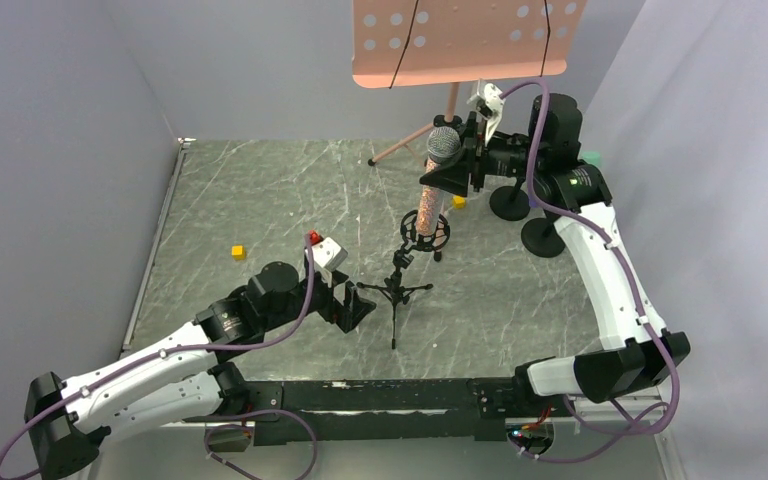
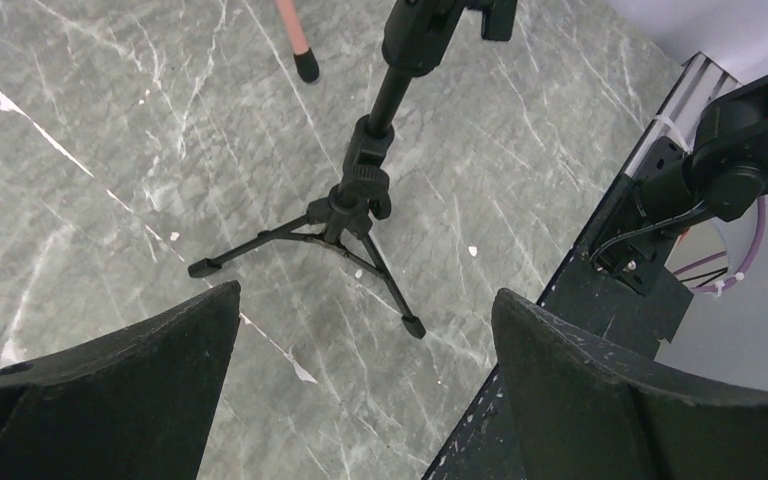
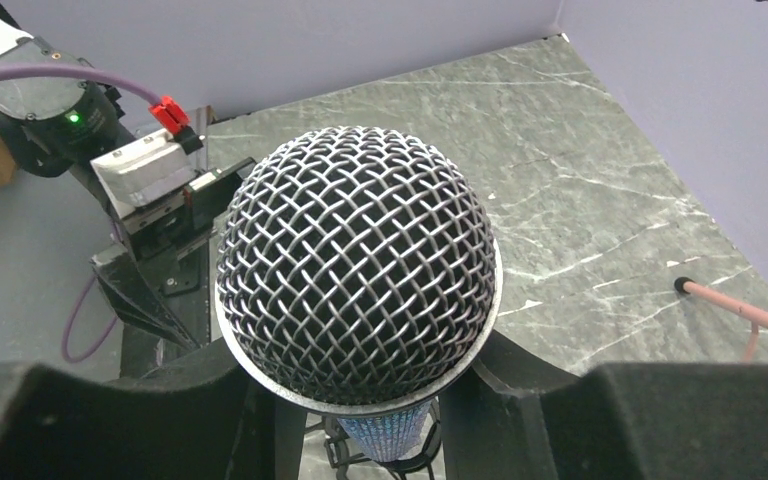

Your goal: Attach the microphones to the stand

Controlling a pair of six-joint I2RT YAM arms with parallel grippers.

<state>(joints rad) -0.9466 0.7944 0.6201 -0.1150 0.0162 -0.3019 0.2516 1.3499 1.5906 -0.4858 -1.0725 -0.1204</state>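
Right tool (image 1: 452, 176) clamps the glittery pinkish-brown microphone with silver mesh head (image 1: 430, 205) at the black tripod stand (image 1: 396, 287); seating seems underway. Left tool (image 1: 358, 306) gapes nearby; next, a straight downward push.

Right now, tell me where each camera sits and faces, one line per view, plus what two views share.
Top external: above and behind the bases, looking down at the table; both arms, left claw and right claw show.
Left wrist: on the left arm, facing down at the stand; its open fingers frame the view.
Right wrist: on the right arm, looking down onto the microphone head; its fingers grip it.
Shared: top and left wrist both show the stand.
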